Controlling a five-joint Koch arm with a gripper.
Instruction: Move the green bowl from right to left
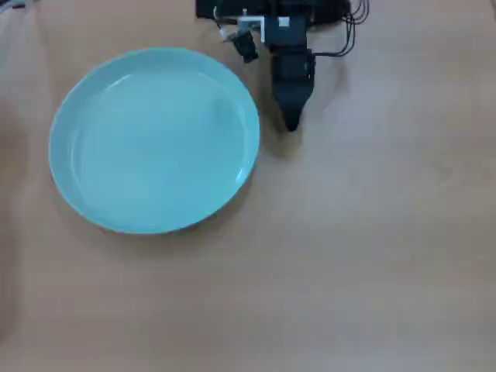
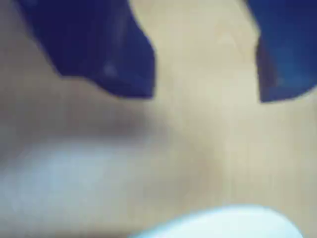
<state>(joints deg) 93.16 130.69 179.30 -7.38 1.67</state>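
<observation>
Green bowl (image 1: pixel 155 139) sits flat on the wooden table (image 1: pixel 372 248), in the left half of the overhead view, empty. Black gripper (image 1: pixel 291 120) hangs just beside the bowl's upper-right rim, w/ a small gap, not touching. In the wrist view the two jaws stand clearly apart w/ bare table between them, so the gripper (image 2: pixel 205 96) is spread and holds nothing.

Risks, as I judge them: the rim is low and glossy, so a pinch on it may slip, or tilt the dish up and drop it. Coming down on the rim instead of straddling it could shove or spin the bowl. A wide dish held at one edge will prob drag and pivot.

Hard to see: wrist view is badly blurred; a pale edge at its bottom is prob the bowl (image 2: pixel 228 220), not certain. Overhead shows the gripper as one dark wedge, jaws not separable there. Arm base (image 1: pixel 279 15) is cut off at the top edge, cables only partly visible.
</observation>
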